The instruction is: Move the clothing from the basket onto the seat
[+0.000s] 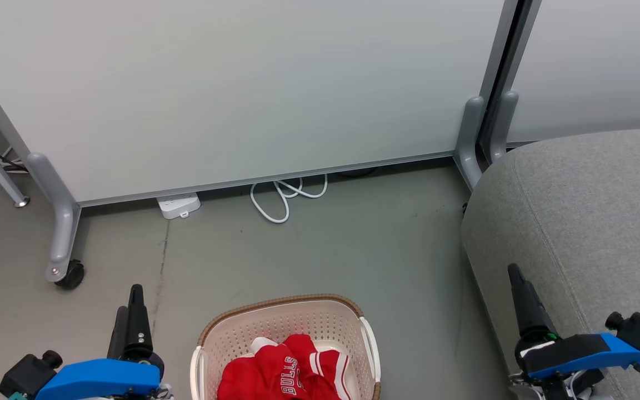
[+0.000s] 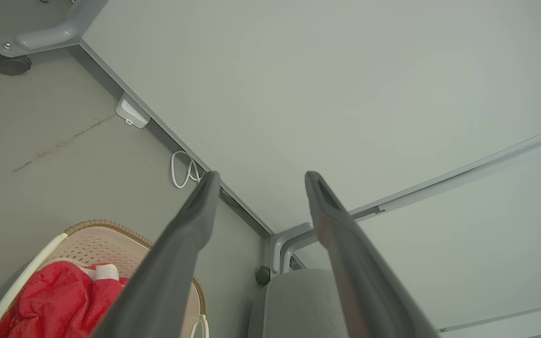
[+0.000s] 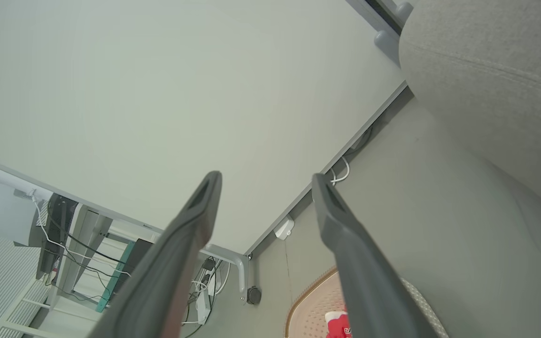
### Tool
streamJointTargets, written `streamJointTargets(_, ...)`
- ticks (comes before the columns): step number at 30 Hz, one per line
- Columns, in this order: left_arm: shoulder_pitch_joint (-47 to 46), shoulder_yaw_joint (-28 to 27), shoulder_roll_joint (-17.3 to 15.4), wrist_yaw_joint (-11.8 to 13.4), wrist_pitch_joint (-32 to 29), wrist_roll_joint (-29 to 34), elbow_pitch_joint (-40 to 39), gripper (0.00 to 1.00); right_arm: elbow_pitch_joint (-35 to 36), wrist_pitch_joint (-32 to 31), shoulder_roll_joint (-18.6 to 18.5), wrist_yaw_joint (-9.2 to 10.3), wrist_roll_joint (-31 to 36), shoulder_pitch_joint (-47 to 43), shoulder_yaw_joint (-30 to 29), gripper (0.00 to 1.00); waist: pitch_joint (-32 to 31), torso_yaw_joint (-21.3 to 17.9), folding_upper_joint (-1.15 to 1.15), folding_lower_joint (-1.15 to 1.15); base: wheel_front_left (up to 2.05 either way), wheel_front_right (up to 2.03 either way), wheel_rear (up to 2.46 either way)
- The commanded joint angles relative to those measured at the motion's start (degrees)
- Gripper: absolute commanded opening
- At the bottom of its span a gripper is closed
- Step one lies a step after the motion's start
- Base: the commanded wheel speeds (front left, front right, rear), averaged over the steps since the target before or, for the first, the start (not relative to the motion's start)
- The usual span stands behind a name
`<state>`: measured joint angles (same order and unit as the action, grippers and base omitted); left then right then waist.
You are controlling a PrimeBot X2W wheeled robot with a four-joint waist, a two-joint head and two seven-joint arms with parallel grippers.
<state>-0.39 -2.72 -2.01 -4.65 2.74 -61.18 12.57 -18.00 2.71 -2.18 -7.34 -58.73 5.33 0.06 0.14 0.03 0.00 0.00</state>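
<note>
grey bare floor (image 1: pixel 320 250) ran up to a pale wheeled partition panel (image 1: pixel 242 83) across the top of the head view, with a white power strip (image 1: pixel 178 205) and a looped white cable (image 1: pixel 286 197) tucked under its lower edge. at the bottom centre of that frame stood the oval cream perforated plastic basket with a brown woven-look rim (image 1: pixel 281 301). the small red garments with white trim and "bulls" lettering (image 1: pixel 275 375) lay bunched inside it, none of them out yet. the large grey fabric-upholstered seat cushion (image 1: pixel 586 211) took up the right side of the frame, near the basket with bare floor between them. we judged the basket was set there so that a short carry to the right would do.

the left gripper (image 2: pixel 262 174) sat at the lower left of the head view, near the basket's left side. the right gripper (image 3: pixel 266 176) sat at the lower right, over the seat cushion's left edge. both pointed their long dark fingers up the frame towards the panel, not down at the garments. in each wrist view the two fingers stood wide apart with nothing between them. we took this for a ready pose ahead of the first reach, so one arm would need to tip down over the rim.
</note>
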Motion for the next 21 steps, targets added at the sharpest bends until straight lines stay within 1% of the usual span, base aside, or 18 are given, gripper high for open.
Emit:
streamJointTargets(1,-0.34,0.47,-0.53,-0.01,0.75,2.71,-1.05,1.00,0.62,0.76,-0.42,-0.11,3.10,1.41,0.35,1.00,-0.01,0.01,0.00,0.00,0.00,0.00,0.00)
streamJointTargets(11,0.17,1.21,-0.63,0.09,2.66,10.89,-1.07,1.00,0.54,2.47,-0.50,-0.12,13.67,1.80,1.19,1.00,-0.08,0.09,0.00,0.00,0.00,0.00,0.00)
streamJointTargets(15,0.29,1.47,-0.66,0.25,3.36,15.03,-0.73,1.00,0.70,2.91,-0.53,-0.12,16.93,1.83,1.41,1.00,-0.09,0.10,0.00,0.00,0.00,0.00,0.00)
streamJointTargets(21,0.48,1.56,-0.71,0.16,4.38,19.58,-0.56,1.00,0.70,3.59,-0.57,-0.13,21.01,2.00,1.85,1.00,-0.12,0.15,0.00,0.00,0.00,0.00,0.00)
